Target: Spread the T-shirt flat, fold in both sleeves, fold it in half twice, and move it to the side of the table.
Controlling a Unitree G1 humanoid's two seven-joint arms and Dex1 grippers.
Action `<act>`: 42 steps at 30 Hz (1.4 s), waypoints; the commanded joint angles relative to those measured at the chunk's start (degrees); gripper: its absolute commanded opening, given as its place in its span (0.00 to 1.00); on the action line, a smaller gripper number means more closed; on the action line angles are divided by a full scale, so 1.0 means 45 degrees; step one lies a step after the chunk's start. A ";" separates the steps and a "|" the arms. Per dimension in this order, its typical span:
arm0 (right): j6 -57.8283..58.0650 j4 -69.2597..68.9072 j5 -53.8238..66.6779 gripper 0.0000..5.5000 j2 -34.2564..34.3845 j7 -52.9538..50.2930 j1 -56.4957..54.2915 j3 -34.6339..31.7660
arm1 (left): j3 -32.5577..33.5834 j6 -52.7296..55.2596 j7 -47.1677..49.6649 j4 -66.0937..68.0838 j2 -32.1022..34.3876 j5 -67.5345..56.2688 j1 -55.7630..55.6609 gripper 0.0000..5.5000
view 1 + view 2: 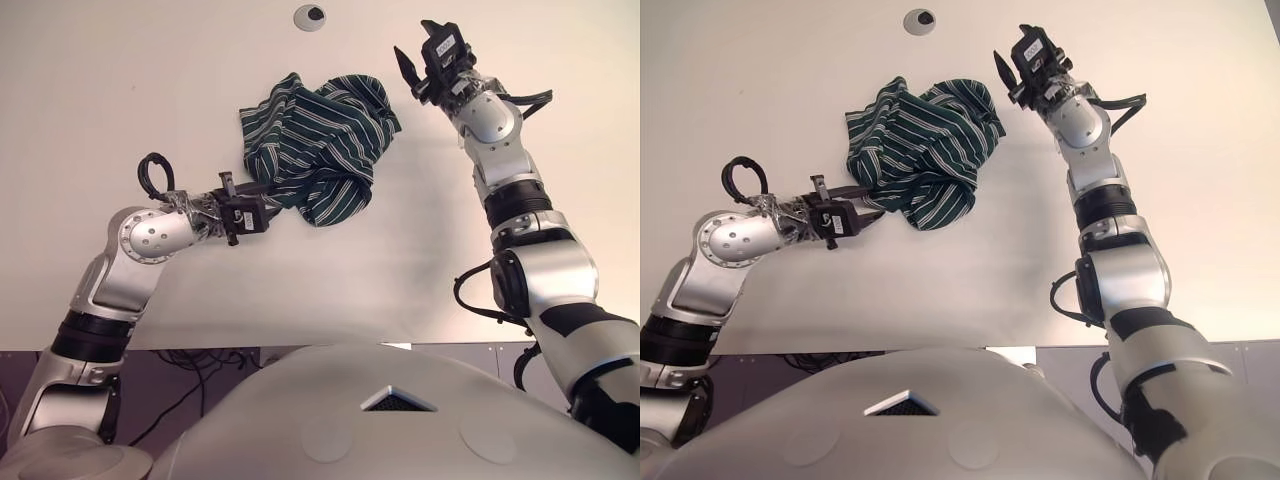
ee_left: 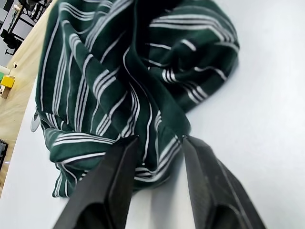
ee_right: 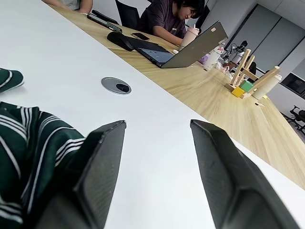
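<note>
A dark green T-shirt (image 1: pixel 318 150) with white stripes lies crumpled in a heap at the middle of the white table (image 1: pixel 110 90). My left gripper (image 1: pixel 268 197) is low at the heap's near left edge. In the left wrist view it (image 2: pixel 157 139) is open, and a fold of the T-shirt (image 2: pixel 119 81) lies between its fingertips. My right gripper (image 1: pixel 415 47) is open and holds nothing, raised just past the heap's far right corner. In the right wrist view, the right gripper (image 3: pixel 157 125) has a bit of the T-shirt (image 3: pixel 28 152) beside one finger.
A round grey cable port (image 1: pixel 309 16) is set in the table beyond the shirt. Bare table surface lies on every side of the heap. The table's near edge (image 1: pixel 200 345) runs beneath my arms. A wooden table (image 3: pixel 214 90) with laptops stands behind.
</note>
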 commanded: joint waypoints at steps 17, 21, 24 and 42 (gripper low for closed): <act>0.0791 -0.1520 0.0827 0.45 -0.0054 0.0566 0.0192 -0.0544 | -0.0041 -0.0331 0.0942 0.0221 -0.0931 -0.0191 -0.0885 0.00; 0.4553 -0.6860 0.5253 0.45 -0.0532 0.4946 0.1873 -0.1095 | 0.1695 0.2473 0.1484 -0.1369 -0.2517 -0.3449 -0.2925 0.00; 0.8351 -1.0667 0.7591 0.45 -0.2577 0.7757 0.3603 -0.0737 | 0.2463 0.4608 0.2026 -0.2156 -0.3288 -0.5189 -0.4148 0.00; 1.0516 -0.9291 0.4980 0.45 0.0523 0.2638 0.4503 0.2826 | 0.2528 0.9415 0.2730 -0.2585 -0.3444 -0.7313 -0.6112 0.00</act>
